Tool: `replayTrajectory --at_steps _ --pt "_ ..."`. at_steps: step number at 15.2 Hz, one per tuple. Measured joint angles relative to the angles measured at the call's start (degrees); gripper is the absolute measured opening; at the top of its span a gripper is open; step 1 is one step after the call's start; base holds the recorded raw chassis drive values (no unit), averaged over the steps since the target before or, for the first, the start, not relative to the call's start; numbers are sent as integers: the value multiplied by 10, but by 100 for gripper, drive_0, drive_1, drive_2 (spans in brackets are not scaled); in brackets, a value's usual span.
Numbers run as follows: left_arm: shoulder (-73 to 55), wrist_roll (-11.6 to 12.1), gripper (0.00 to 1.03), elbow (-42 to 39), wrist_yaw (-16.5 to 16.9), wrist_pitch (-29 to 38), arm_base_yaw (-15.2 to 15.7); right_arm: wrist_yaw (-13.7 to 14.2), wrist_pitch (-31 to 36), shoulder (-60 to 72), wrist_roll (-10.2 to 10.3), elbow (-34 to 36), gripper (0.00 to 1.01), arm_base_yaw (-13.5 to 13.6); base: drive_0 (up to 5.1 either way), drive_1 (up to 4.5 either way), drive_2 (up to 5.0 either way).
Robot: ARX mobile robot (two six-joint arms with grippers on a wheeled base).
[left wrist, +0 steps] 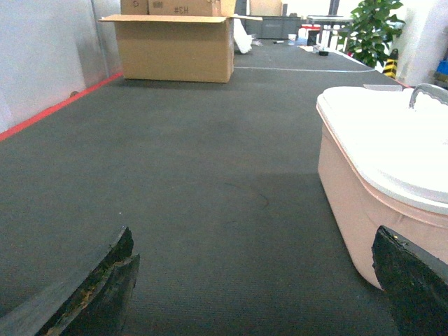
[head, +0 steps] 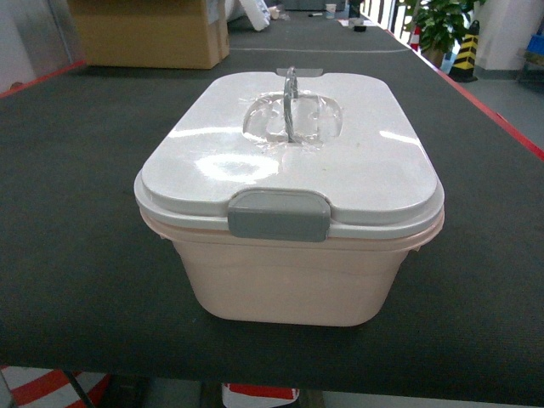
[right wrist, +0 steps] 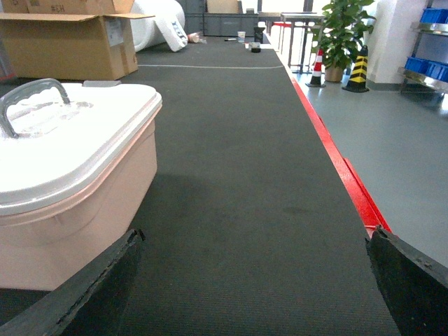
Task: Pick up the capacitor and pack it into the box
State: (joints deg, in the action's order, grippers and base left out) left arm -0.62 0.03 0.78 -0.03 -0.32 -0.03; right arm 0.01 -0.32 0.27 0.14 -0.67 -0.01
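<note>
While the pink box (head: 289, 272) sits mid-worktop (head: 76, 238) with its white lid (head: 293, 157) latched and no capacitor in view, the scene fits either pre-opening or finished packing, and the left gripper (left wrist: 255, 294) and right gripper (right wrist: 255, 287) both hang released, grasping nothing.

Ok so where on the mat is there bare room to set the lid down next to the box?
Bare mat runs wide left of the pink box, up to the cardboard carton. Right of it, a bare strip reaches the red edge line. In front of the gray latch the mat is narrow. Both pincers hang open, one each side.
</note>
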Motion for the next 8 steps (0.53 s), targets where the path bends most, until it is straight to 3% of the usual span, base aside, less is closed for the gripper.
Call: replayTrajectory --at_steps 8 --pt "0 0 98 0 0 0 0 0 0 0 0 0 98 0 0 0 0"
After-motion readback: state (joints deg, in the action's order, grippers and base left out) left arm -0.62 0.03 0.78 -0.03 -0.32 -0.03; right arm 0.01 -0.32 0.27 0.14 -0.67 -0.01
